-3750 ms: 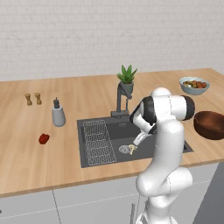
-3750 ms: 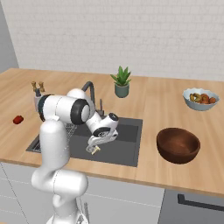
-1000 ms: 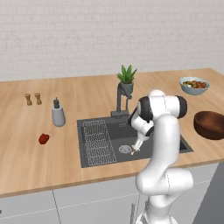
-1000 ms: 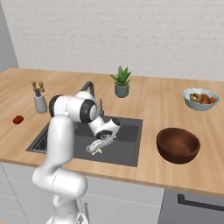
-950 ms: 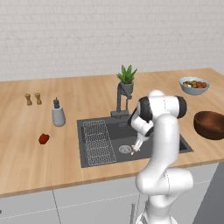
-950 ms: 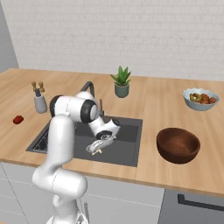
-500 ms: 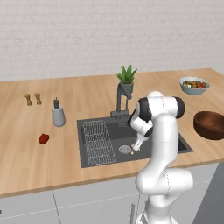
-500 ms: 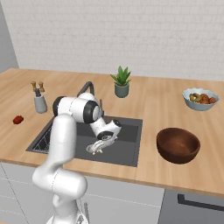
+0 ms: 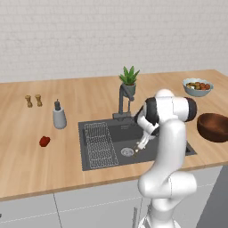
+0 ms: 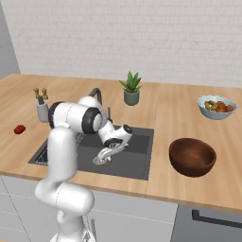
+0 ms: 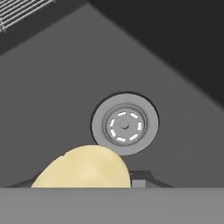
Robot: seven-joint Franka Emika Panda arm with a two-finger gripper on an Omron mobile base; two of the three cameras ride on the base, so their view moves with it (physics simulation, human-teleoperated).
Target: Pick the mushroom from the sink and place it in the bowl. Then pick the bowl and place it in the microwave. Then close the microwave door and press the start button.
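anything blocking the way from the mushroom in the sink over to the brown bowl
Nothing visible does. The mushroom is held just above the sink floor near the drain, in the gripper. The bowl sits on bare counter to the sink's right; only the sink wall must be cleared by lifting.

A rendered home kitchen. A long wooden surface (image 9: 89, 95) runs left to right beneath a white brick wall (image 9: 102, 35), with pale grey cabinet fronts (image 9: 67, 209) below its near edge. Set into it is a dark grey sink (image 9: 111, 133) with a wire rack (image 9: 100, 144), a round metal drain (image 11: 125, 124) and a dark faucet (image 9: 124, 95). A potted plant (image 9: 129, 80) stands behind the faucet; a soap dispenser (image 9: 59, 116) and two small shakers (image 9: 34, 100) stand to the left. At far right sits a bowl of fruit (image 9: 197, 87).
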